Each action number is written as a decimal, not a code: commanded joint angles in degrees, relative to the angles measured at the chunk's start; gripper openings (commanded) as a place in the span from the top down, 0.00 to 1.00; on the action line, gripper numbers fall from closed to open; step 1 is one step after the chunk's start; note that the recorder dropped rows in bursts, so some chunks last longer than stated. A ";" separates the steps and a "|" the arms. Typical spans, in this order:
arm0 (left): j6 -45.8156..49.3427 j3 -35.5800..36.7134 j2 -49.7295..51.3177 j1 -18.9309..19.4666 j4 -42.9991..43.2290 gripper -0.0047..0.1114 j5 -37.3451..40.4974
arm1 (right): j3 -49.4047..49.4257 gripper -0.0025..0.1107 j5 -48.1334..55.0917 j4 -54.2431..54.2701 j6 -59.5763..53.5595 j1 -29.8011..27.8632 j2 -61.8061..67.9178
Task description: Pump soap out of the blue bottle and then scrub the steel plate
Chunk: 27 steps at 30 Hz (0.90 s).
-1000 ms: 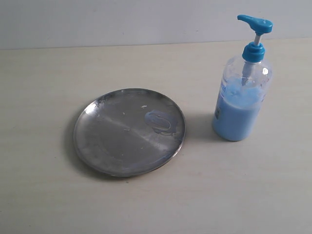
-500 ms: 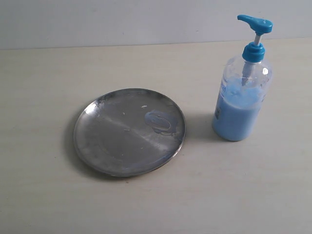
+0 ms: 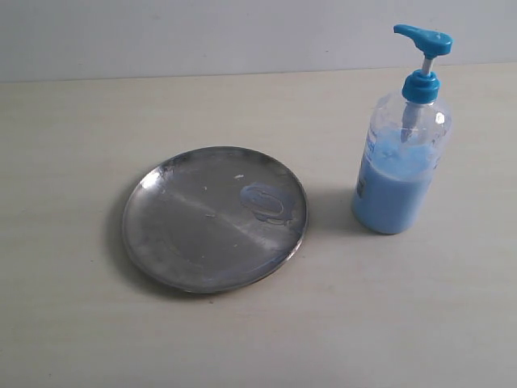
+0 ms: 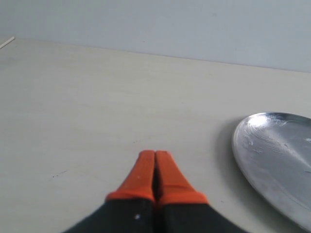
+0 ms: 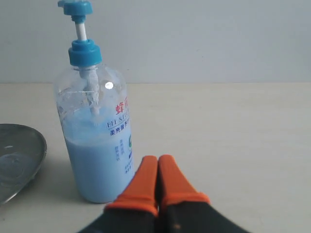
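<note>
Blue bottle point(image 3: 401, 133) half full of soap point(image 3: 392, 194)

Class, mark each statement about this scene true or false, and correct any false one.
1. The blue bottle stands upright on the table. True.
2. The steel plate is clean. False: a bluish soap smear lies on it.
3. The left gripper is shut. True.
4. The right gripper squeezes the pump head. False: it is shut and holds nothing.
5. The bottle touches the plate. False: they stand apart.
</note>
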 commanded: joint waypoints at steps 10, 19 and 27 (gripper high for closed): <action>0.16 0.20 -0.28 0.19 0.02 0.96 -0.18 | 0.85 0.98 -2.05 -0.36 0.02 -0.30 -0.37; 0.16 0.20 -0.28 0.19 0.02 0.96 -0.18 | 0.85 0.98 -1.45 -0.26 1.93 -0.30 -0.37; 0.16 0.20 -0.28 0.19 0.02 0.96 -0.18 | 0.85 0.98 -1.56 -0.26 1.92 -0.30 -0.37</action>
